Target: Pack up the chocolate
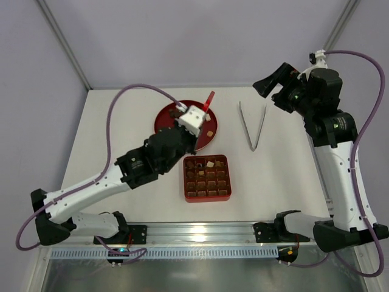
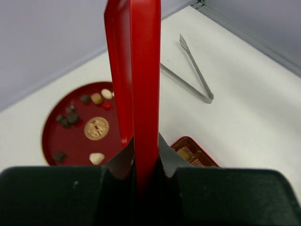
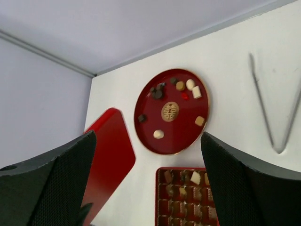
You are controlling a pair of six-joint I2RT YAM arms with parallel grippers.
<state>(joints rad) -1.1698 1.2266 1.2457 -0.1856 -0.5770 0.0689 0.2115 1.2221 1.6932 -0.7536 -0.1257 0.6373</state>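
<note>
The chocolate lies as several small dark, light brown and cream pieces (image 3: 158, 134) on a round red plate (image 3: 178, 132), also seen in the left wrist view (image 2: 97, 158). A few pieces (image 3: 195, 177) sit in the brown compartments of the square red box (image 1: 206, 199). Above the plate's right side, my left gripper (image 1: 204, 113) is shut on the flat red lid (image 2: 136, 70), which stands on edge between its fingers. My right gripper (image 1: 273, 85) hangs high at the back right, open and holding nothing, its fingers (image 3: 254, 183) wide apart.
Metal tongs (image 1: 252, 125) lie on the white table right of the plate (image 1: 164, 118), between the two arms. The box stands near the table's middle, in front of the plate. Enclosure walls rise at the back and sides.
</note>
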